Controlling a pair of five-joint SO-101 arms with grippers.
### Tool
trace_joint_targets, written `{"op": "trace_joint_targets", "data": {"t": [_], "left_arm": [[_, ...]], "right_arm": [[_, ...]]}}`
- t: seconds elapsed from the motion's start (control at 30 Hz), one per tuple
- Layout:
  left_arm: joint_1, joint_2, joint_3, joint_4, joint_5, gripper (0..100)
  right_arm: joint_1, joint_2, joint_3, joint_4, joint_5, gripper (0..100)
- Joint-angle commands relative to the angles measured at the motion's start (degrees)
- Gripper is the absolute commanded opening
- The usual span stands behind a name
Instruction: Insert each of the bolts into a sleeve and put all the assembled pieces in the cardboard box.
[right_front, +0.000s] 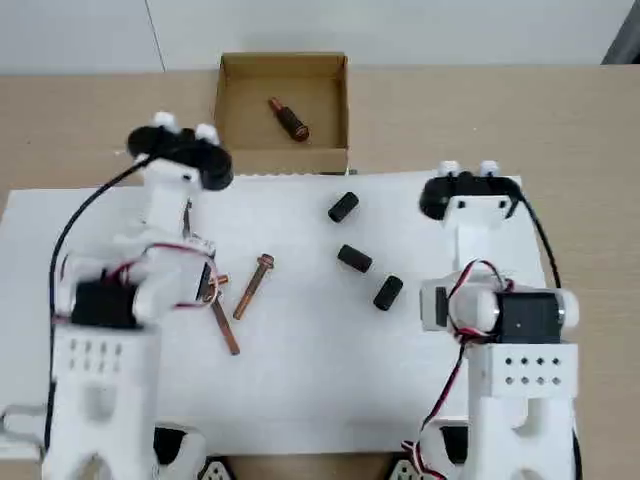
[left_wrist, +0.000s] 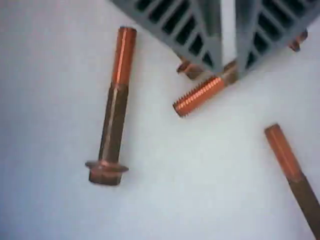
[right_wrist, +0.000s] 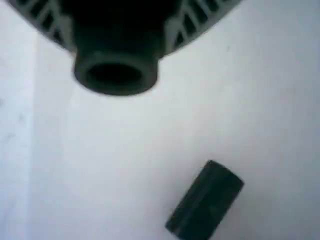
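1. Bolts, high view: three loose, one partly hidden by the left gripper, well apart from the cardboard box (right_front: 283, 160); three sleeves (right_front: 354, 258) also outside it; one assembled piece (right_front: 288, 119) inside.
2. Left wrist view: left gripper (left_wrist: 229, 67) pinched almost closed on a fourth bolt (left_wrist: 200, 95).
3. Right wrist view: right gripper (right_wrist: 117, 45) clamped round a fourth sleeve (right_wrist: 115, 75). Step judged: mating; next, lining thread up with bore.

— What is carried by the wooden table (right_front: 580, 110)?
— A white sheet (right_front: 300, 370) is spread there, a cardboard box (right_front: 222, 100) set behind it — bolts (right_front: 252, 287) and three black sleeves (right_front: 354, 259) are scattered on the sheet.
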Motion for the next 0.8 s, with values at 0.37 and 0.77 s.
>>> {"op": "trace_joint_targets", "data": {"t": [0.37,0.77], "left_arm": [[5.10,31.03,-13.67,9.41,-7.91,1],[5.10,47.03,-23.43,9.49,-9.05,9]], "right_arm": [[3.74,-1.10,-0.09,-1.10,0.18,0.7],[3.74,-1.10,-0.09,-1.10,0.18,0.6]]}}
